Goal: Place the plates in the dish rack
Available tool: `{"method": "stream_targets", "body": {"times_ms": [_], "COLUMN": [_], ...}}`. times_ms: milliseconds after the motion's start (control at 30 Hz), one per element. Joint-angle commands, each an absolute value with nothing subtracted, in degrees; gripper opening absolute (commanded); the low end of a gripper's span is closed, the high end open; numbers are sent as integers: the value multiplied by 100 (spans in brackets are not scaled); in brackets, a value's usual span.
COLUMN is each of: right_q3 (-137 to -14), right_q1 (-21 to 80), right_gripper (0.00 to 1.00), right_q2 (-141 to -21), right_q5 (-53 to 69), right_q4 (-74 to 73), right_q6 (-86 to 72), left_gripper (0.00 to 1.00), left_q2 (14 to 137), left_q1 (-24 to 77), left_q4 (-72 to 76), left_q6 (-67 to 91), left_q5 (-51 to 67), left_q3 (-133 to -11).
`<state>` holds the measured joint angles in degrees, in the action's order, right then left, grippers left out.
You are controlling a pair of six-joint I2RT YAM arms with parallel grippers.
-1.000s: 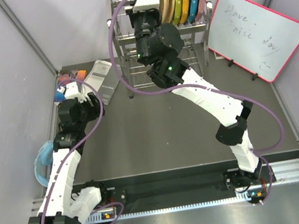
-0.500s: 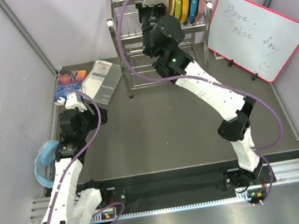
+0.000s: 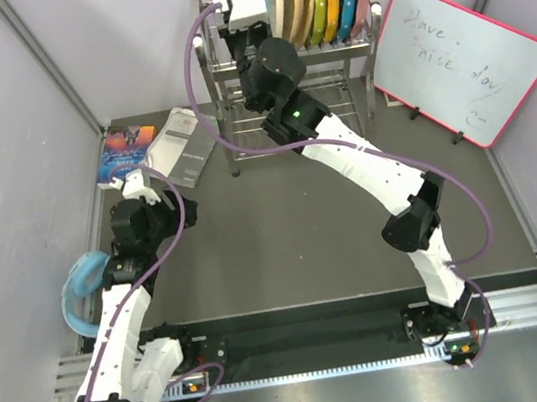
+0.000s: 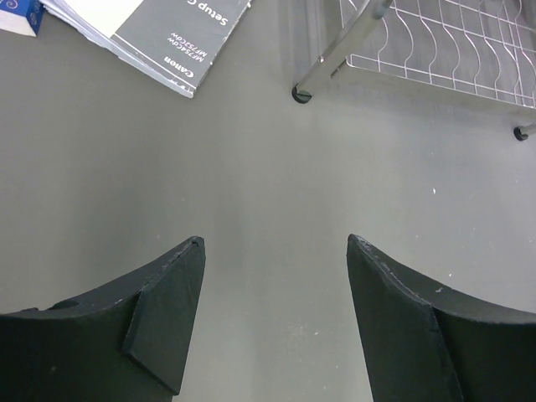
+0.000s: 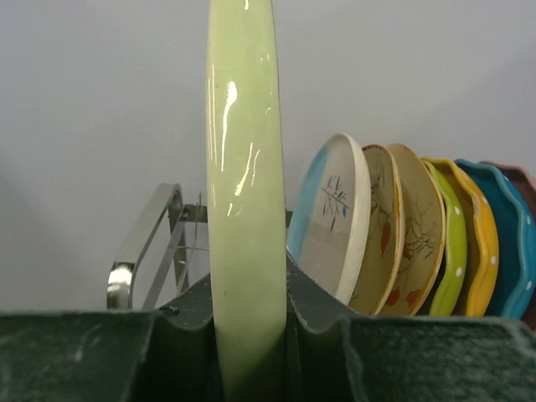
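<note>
At the bottom of the top view the two arm bases sat at the near edge of the table (image 3: 306, 246), and the left arm rose along the lower left of the frame. The left gripper (image 4: 275, 243) hung over bare dark table with its fingers wide apart and nothing between them. Beyond it, toward the upper left, lay a grey setup booklet (image 4: 151, 33) with a blue packet (image 3: 126, 146) beside it. Two feet and the wire lower shelf of the dish rack (image 4: 435, 42) showed in the upper right of the left wrist view. The right arm stretched from the lower right up to the top tier of the rack at the upper middle. There the right gripper (image 5: 247, 314) was clamped on the rim of a pale plate (image 5: 243, 167), held upright and edge-on; whether its lower edge sat in a slot could not be told. Just right of it stood the half-blue plate (image 5: 331, 218), the two orange-tinted plates (image 5: 381, 234), then green (image 5: 452, 251), yellow (image 5: 481, 243) and blue (image 5: 511, 243) plates. A whiteboard (image 3: 459, 56) leaned at the upper right
</note>
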<state>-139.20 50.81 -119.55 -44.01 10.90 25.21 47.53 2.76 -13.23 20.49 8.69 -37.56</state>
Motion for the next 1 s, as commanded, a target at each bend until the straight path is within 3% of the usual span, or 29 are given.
{"method": "stream_targets", "body": {"times_ms": [0,967], "right_q3": [-14335,-14651], "right_q1": [5001,4483], "right_gripper": [0,0], "right_q2": [-12014,-12182], "right_q5": [-4025,-3736], "right_q4": [1854,2514], "right_q6": [2391,2619], "left_gripper": [73,73], "left_q2": [4702,5019], "left_q1": [255,255], "left_q4": [-967,-765], "left_q6": [1881,2004], "left_q5": [976,1169], "left_q3": [-3727,-3480]}}
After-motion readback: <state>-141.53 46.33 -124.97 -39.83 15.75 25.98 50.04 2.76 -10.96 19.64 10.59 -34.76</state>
